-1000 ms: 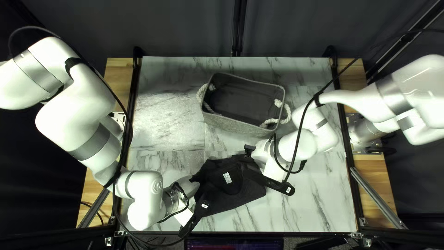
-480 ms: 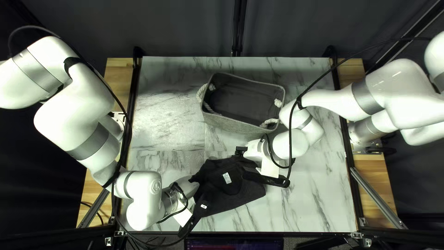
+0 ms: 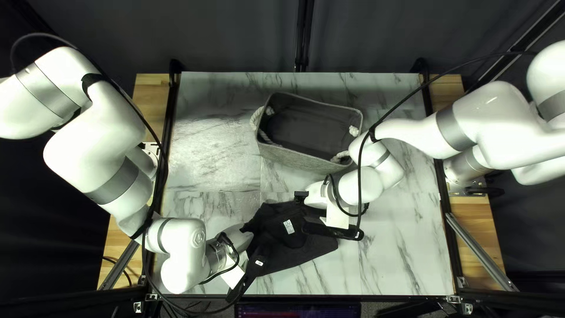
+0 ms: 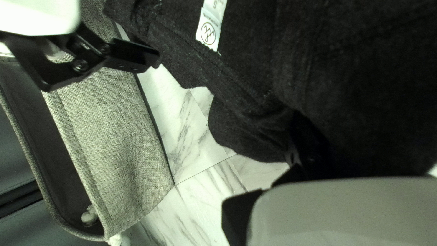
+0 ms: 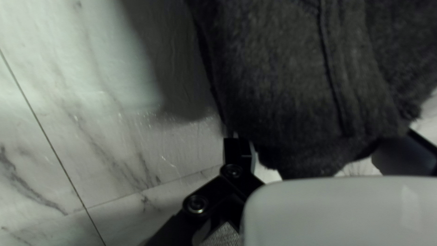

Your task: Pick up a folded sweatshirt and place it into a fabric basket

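Two claws at work: both at the near side of the fabric basket (image 3: 294, 158), neither with the load over it
Left claw (image 4: 309, 150): near and to the left of the basket, against the sweatshirt (image 3: 294, 256); cloth and mount hide its tips, so I cannot tell whether it is spread or pinching
Sweatshirt: black, folded, lying on the table (image 3: 206, 153) just outside the basket, off its near wall
Sweatshirt's long axis: roughly left to right past the basket's near wall, its right end angled slightly toward the basket, as best I can judge with the arms over it
Neck label (image 3: 289, 226): facing up; the neckline seems to point toward the basket, though the folds leave that unsure
Right claw (image 5: 321, 141): close by the basket's near wall, spread wide, a fold of sweatshirt between its fingers but not pinched
Done: folding, and bringing the claws to the cloth
Left to do: a firm hold from both sides, the lift, the carry over the basket's near wall, the lowering and the release; I judge the task to be in its early part
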Tool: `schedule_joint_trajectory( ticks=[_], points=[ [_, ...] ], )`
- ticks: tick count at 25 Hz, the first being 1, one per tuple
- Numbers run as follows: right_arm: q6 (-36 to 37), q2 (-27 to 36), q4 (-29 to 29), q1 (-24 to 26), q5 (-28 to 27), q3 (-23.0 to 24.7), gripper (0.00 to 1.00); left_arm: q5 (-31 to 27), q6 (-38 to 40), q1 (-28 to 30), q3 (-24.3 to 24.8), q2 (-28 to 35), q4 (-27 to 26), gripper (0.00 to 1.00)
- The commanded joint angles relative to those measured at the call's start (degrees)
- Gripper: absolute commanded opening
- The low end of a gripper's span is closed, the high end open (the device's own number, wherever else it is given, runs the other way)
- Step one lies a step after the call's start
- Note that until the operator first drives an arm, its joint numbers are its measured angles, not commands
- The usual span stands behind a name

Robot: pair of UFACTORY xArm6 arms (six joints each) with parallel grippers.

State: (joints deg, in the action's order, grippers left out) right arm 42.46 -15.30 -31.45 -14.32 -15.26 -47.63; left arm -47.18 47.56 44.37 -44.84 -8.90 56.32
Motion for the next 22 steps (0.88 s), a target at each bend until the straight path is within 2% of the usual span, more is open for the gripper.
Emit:
schedule_joint_trajectory(
  ticks=[1, 11, 17, 22],
  points=[
    [1.4, 0.8, 1.4, -0.3, -0.7, 0.1, 0.00, 0.0, 0.2, 0.1, -0.1, -0.1, 0.1, 0.00],
    [5.6, 1.7, 7.2, -2.7, -3.3, -0.8, 0.00, 1.2, -0.1, -2.1, 1.2, 1.5, 1.9, 0.00],
    [5.7, 8.5, 9.7, -4.4, -8.6, 1.1, 0.00, 2.6, -0.6, -3.8, 2.8, 5.0, 4.5, 0.00],
    [5.8, 12.3, 11.0, -4.6, -9.7, 3.4, 0.00, 3.7, 0.8, -4.6, 6.5, 9.4, 7.3, 0.00]
  ],
)
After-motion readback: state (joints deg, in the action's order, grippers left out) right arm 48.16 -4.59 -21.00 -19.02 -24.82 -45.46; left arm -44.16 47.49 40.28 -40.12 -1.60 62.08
